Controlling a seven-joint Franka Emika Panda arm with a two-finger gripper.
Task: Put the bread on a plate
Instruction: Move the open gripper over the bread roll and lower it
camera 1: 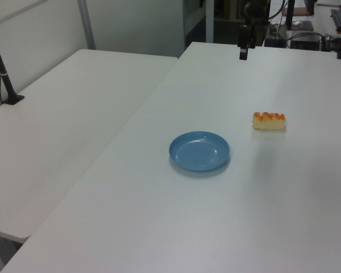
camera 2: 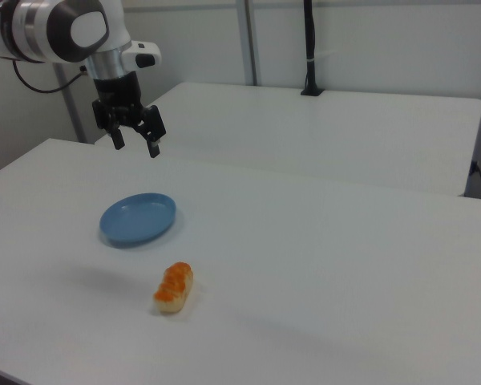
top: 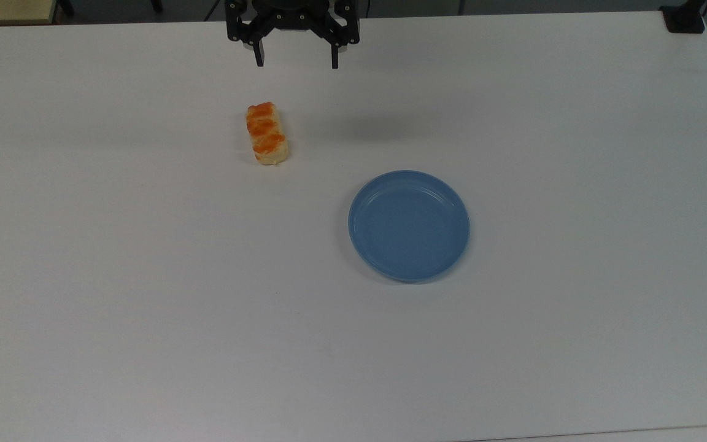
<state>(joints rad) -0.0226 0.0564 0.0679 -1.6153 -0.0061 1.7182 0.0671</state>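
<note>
Claw [top: 296, 62] mine, fingers spread, empty, high above table [top: 145, 307]; approach step: lower over bread [top: 266, 133], straddle long sides, squeeze gently; plate [top: 409, 226] waits apart.

bread [top: 266, 134]: pale beige body; three glossy orange-brown patches in a row along the top
plate [top: 409, 226]: plain blue all over, rim and floor the same shade, no pattern
table [top: 145, 294]: plain white, unmarked; faint grey shadow patch in the top view right of the bread
gripper [top: 296, 62]: black body, black jaws
arm [camera 2: 60, 28]: white shell with dark grey joint
</note>
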